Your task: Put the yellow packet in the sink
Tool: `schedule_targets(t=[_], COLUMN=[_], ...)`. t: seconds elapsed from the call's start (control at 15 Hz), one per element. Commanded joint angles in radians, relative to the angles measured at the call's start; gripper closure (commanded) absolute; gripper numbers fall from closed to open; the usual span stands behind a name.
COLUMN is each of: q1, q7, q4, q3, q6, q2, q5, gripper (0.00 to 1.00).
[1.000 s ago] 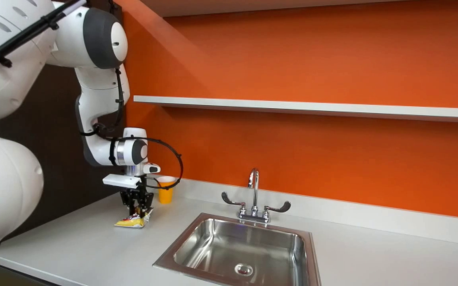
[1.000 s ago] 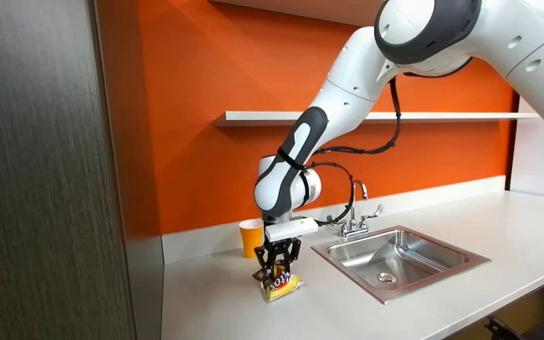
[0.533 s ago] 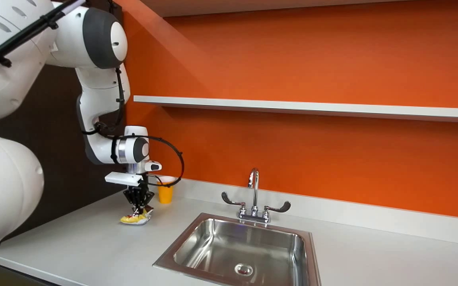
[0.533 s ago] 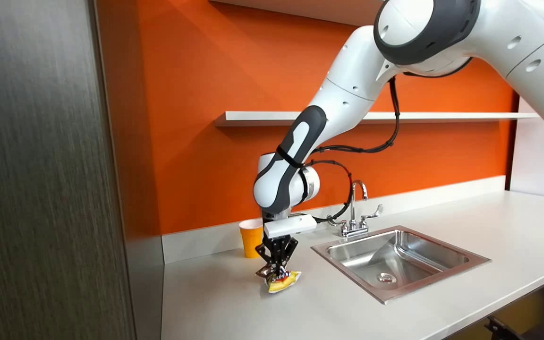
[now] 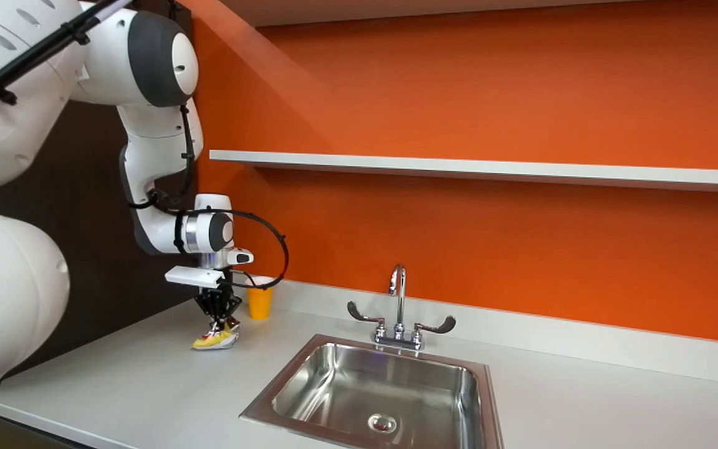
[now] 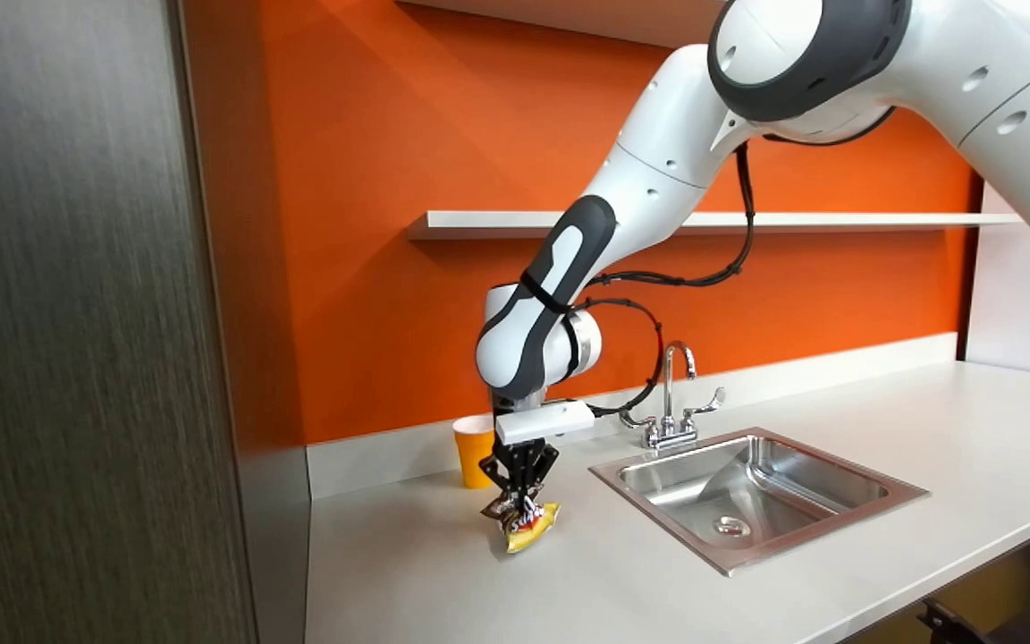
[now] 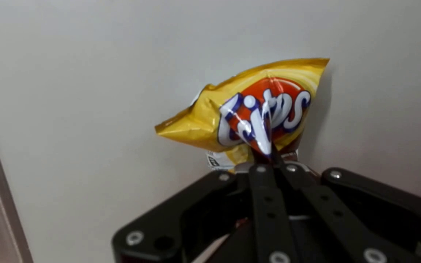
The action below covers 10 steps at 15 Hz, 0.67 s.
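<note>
Two fingers (image 7: 268, 204) of the gripper (image 7: 273, 164) are pressing together on a fold in the middle of the yellow packet (image 7: 269, 106). In both exterior views the packet is sitting to the left of the sink (image 6: 752, 501), well apart from its rim; whether its underside is touching the counter (image 5: 122, 374) is remaining unclear.

The step in hand seems to be the lift. Doing it well is probably calling for a straight, unhurried rise, because only a pinch of slick film appears to be carrying the weight, and a jerk could be pulling it loose. Next, the packet should be travelling sideways above the near rim of the sink, its spread corners clearing the edge, and the fingers should be parting only once it is hanging over the basin. The cup (image 6: 477, 458) is standing to the left of the sink as well, so any swing should be heading away from it.

Against a second ago, the fingers are no longer standing apart over a flatter packet: they are bunching it into a peak. Against half a second ago, the pinch is continuing and the gripper is riding slightly higher. The cup is standing in its same place.
</note>
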Motion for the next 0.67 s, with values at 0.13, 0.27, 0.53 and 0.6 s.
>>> schedule_targets(t=[0.13, 0.27, 0.53, 0.6], q1=[0.008, 0.003, -0.008, -0.010], q7=[0.008, 0.011, 0.019, 0.023], q4=[-0.003, -0.014, -0.040, -0.048], q3=[-0.014, -0.016, -0.027, -0.031], q6=[-0.034, -0.033, -0.026, -0.022], q2=[-0.068, -0.093, -0.134, -0.142], q5=[-0.013, -0.011, -0.007, -0.008], gripper=[1.00, 1.00, 1.00, 1.00])
